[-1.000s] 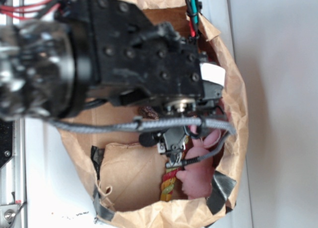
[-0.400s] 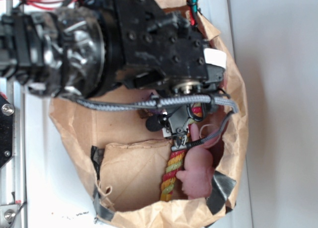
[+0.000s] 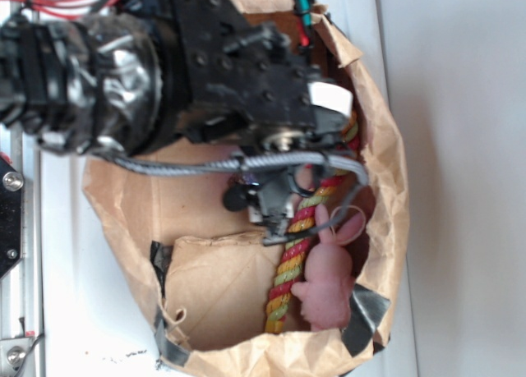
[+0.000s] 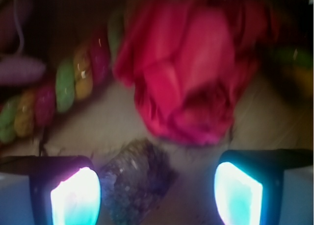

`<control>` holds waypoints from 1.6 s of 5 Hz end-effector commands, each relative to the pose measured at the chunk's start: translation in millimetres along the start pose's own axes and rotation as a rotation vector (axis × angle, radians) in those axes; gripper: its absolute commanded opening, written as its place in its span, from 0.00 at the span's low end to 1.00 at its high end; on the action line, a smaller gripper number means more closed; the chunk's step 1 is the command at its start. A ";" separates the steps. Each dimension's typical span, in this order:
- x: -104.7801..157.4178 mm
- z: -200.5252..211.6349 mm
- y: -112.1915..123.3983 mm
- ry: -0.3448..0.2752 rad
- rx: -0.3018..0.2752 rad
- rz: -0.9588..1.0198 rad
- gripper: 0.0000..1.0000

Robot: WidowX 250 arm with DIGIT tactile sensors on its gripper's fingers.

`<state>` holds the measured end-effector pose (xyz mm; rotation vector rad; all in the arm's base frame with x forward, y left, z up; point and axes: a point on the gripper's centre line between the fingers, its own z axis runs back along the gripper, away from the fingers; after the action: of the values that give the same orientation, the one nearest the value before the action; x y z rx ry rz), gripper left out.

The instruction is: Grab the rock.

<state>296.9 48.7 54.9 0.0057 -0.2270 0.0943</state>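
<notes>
I find the rock [image 4: 135,186] lying on the bag floor between my gripper's [image 4: 157,195] spread fingers [image 4: 76,198], nearer the left one, untouched. The red flower [image 4: 189,68] sits just beyond it; twisted rope [image 3: 297,245] and pink bunny [image 3: 329,282] lie alongside.

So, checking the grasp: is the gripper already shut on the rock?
No, the gripper is open, its fingers apart around the rock.

The arm [image 3: 205,73] swung up and to the left inside the bag [image 3: 386,172] — uncovering more of the rope [image 3: 300,245], which had been mostly hidden a second earlier. The bunny [image 3: 329,270] came into fuller view — its ears now clear of the gripper [image 3: 275,217].
</notes>
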 end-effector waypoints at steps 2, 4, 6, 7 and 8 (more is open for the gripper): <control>11.6 20.5 11.4 -0.064 0.015 0.014 1.00; 6.3 28.6 4.2 -0.053 -0.008 -0.003 1.00; -4.8 26.8 -6.0 -0.040 -0.021 0.004 1.00; -4.9 22.0 -16.2 -0.040 -0.020 0.017 1.00; -3.3 19.8 -21.5 -0.037 -0.015 0.022 1.00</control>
<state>283.3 29.3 53.5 -0.0143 -0.1978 0.1275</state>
